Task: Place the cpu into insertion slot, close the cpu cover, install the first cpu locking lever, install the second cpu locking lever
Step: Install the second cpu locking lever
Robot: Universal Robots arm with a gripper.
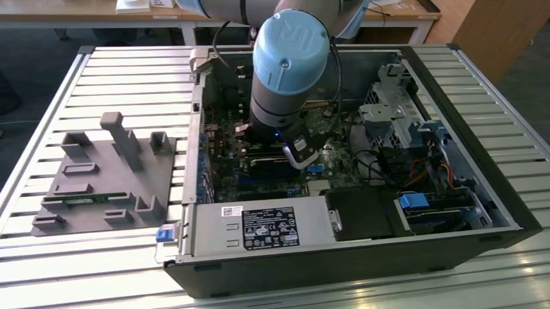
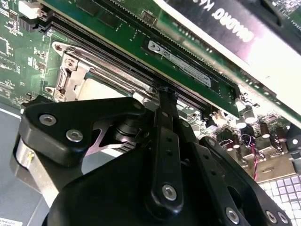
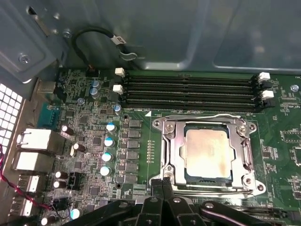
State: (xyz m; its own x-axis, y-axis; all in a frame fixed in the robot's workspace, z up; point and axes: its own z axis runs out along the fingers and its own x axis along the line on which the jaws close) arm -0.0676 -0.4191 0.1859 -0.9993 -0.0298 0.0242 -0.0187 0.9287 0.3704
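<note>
So the arm itself is the usual look: a fat silver-grey cylindrical robot arm (image 1: 277,96) with a light blue round plastic joint cap (image 1: 292,48) that has a raised logo moulded into it. A thin black cable (image 1: 338,61) loops along beside it. Near the wrist there's a small blue light glowing, plus a little white-edged black camera module (image 1: 301,151) strapped on. The matte black metal gripper (image 2: 162,155) is all chunky linkage bars pinned with shiny silver screws and rivets, with a narrow black finger (image 2: 167,113) in the middle and a silvery cylindrical base behind.
</note>
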